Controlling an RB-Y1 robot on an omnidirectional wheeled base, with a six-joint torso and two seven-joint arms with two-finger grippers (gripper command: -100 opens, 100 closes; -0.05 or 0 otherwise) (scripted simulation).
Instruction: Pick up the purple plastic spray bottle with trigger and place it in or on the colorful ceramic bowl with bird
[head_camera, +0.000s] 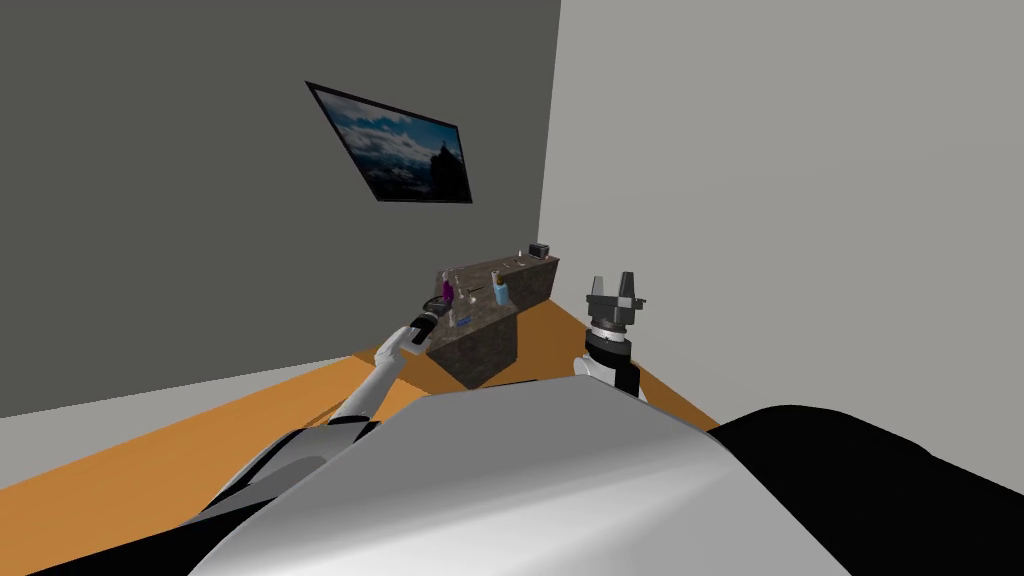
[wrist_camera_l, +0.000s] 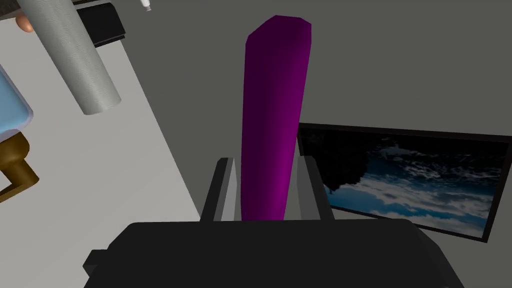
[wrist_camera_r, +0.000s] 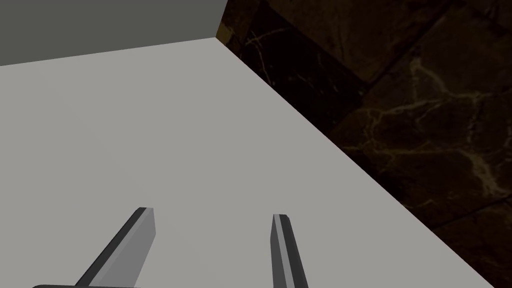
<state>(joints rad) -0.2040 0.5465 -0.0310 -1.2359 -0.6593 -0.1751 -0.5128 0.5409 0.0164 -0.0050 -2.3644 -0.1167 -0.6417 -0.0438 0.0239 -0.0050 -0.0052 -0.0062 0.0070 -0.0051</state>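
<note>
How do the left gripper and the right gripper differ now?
The left gripper is shut on the purple bottle; the right gripper is open and empty. The left reaches to the counter; the right stands apart from it. Both have thin grey fingers.

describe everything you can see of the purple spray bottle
The purple bottle looks like a plain, smooth, deep purple column with a slanted, faceted top. It runs straight out from the left gripper, whose jaws press its two sides near its lower end. In the head view it is a small purple shape at the near end of the dark marbled counter; whether its base touches the counter cannot be told.
</note>
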